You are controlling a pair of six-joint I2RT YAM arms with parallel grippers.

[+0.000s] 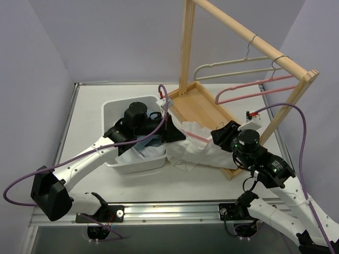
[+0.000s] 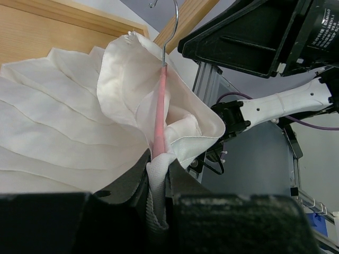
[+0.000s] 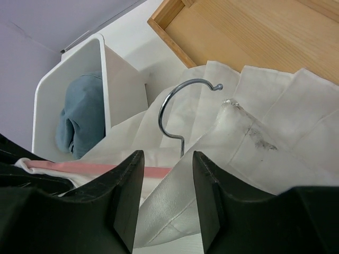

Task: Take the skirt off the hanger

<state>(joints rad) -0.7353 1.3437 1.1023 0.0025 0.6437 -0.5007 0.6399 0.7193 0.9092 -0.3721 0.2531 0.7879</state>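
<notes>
The white pleated skirt (image 1: 197, 148) is held up above the wooden tray's near edge, still on a pink hanger (image 1: 194, 135). My left gripper (image 1: 177, 134) is at the skirt's left end. In the left wrist view it (image 2: 158, 165) is shut on a fold of the skirt's waistband (image 2: 157, 177), just below the pink hanger bar (image 2: 159, 114) and its metal hook (image 2: 172, 24). My right gripper (image 1: 216, 135) is at the skirt's right end. In the right wrist view it (image 3: 168, 159) is open, with a band of skirt cloth (image 3: 180, 198) lying between the jaws. The hook (image 3: 177, 108) and pink bar (image 3: 95, 169) are just beyond.
A white bin (image 1: 114, 114) holding a blue-grey garment (image 3: 79, 121) stands left of the skirt. A wooden rack (image 1: 249, 37) with a tray base (image 1: 198, 103) stands behind. It carries a cream hanger (image 1: 233, 64) and a pink hanger (image 1: 254, 87).
</notes>
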